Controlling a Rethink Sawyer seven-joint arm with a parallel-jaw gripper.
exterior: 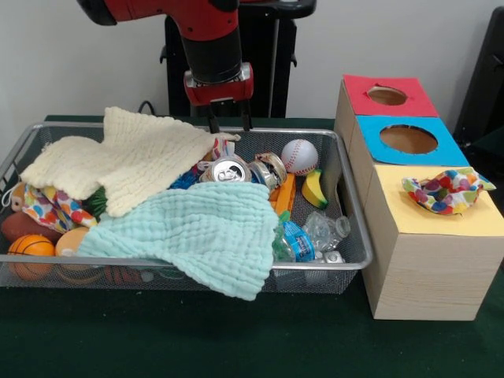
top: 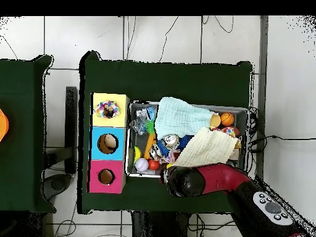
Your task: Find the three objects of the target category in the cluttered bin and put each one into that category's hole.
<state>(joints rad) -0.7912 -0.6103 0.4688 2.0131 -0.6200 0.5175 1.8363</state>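
With one dotted piece draped over the yellow box's hole, the spread, empty end effector should descend beside the cream cloth onto the dotted fabric at the bin's far end from the boxes.

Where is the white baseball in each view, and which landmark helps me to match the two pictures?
Front view: the baseball lies at the bin's far right, beside the banana toy.
Overhead view: the baseball lies at the bin's lower left corner.
Shared landmark: the red-faced box, nearest it.
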